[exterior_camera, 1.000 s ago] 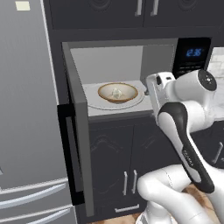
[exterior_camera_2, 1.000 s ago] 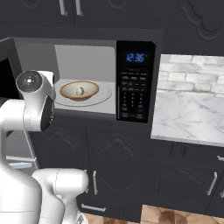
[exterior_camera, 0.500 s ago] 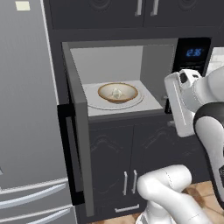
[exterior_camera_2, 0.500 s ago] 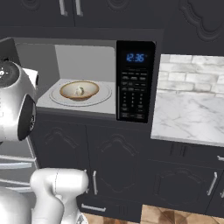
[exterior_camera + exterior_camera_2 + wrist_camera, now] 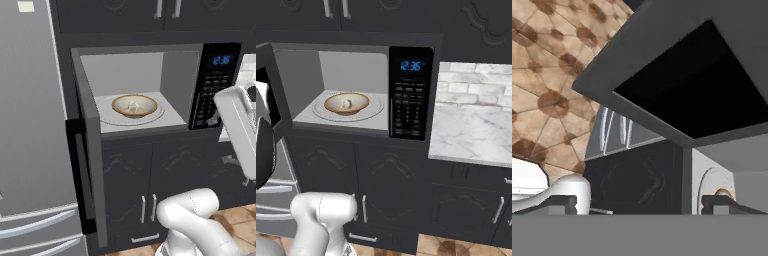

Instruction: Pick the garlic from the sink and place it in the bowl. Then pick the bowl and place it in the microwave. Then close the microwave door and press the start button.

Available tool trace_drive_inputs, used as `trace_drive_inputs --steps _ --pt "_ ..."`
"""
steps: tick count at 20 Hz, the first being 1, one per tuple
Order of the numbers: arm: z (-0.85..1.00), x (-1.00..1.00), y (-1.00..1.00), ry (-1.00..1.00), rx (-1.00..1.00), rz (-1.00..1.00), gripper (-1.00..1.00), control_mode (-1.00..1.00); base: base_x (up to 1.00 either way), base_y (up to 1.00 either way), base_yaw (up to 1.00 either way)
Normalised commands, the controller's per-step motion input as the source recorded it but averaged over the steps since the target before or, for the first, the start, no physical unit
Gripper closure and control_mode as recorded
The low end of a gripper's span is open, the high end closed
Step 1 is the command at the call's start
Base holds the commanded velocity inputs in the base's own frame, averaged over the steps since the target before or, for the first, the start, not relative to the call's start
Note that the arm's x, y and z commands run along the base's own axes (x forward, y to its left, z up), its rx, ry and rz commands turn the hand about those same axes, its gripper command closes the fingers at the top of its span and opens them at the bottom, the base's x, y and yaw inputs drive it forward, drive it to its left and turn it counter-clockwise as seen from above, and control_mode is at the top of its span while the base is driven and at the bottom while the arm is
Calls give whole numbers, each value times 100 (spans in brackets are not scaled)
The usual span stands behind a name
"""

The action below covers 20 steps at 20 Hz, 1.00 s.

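the fridge (image 5: 30,125) takes the whole 9 o'clock side of the left base view, its tall grey face running right up to the edge of the microwave door (image 5: 90,165); the dark cabinets (image 5: 391,185) fill the wall under and over the oven, and a marble counter (image 5: 471,135) with a pale brick wall behind it lies at 3 o'clock in the right base view; the microwave (image 5: 150,85) sits built in at the middle, its cavity wide open at the front, black panel with blue display at its 3 o'clock side; the microwave door stands swung out toward the cameras, hinged on the side by the fridge, seen nearly edge-on in the left base view with its black bar handle on the outer face; its free edge juts into the room in front of the cabinets, and the space before the cavity mouth is open; in the hand view the door's grey frame and black window (image 5: 697,85) cross from 9 to 3 o'clock, tiled floor (image 5: 547,65) at 10 o'clock; the white round plate (image 5: 373,107) lies on the cavity floor with bare floor around its rim; the bowl (image 5: 347,102) sits on the middle of the plate, clear of the walls; the garlic (image 5: 346,104) lies inside the bowl, at its middle; the gripper (image 5: 639,205) has its two dark tips far apart at 7 and 5 o'clock of the hand view, nothing between them.
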Motion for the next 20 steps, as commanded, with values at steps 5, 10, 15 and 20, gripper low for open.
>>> trace_drive_inputs --steps 5,10,15,20 --pt "53 -100 1 0 3 24 -100 -100 0 0 0" --pt "17 -100 45 -7 0 4 -100 -100 0 0 0" --pt "40 -100 23 -4 3 0 -100 -100 0 0 0" --pt "-19 -34 79 0 -8 0 -100 -100 0 0 0"
